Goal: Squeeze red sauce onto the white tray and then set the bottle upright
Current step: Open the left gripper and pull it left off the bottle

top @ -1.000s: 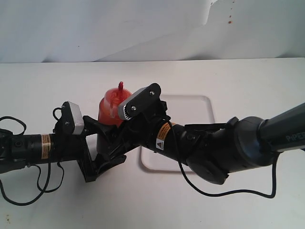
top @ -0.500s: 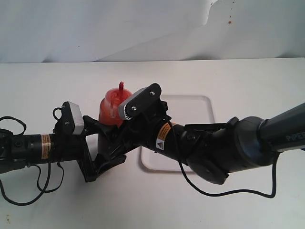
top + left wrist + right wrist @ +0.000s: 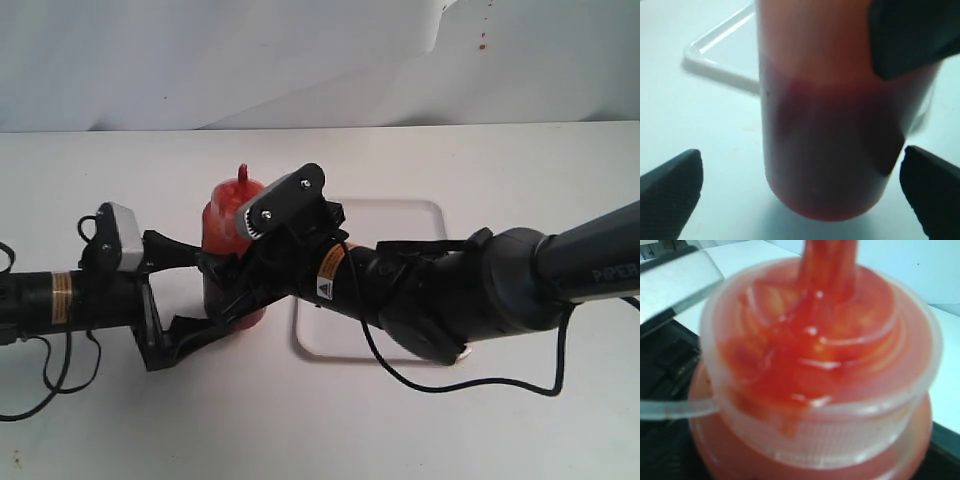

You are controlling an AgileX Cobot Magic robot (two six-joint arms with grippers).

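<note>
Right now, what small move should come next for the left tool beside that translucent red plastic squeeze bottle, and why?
Probably draw the left tool straight back: its open fingers flank the upright translucent red plastic squeeze bottle without touching, while the right tool grips it.

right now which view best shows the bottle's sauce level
Left wrist view: the bottle fills the frame and the red sauce shows dark through the plastic, up to a clear line. The exterior view has the bottle half hidden by arms; the right wrist view shows only its smeared top.
</note>
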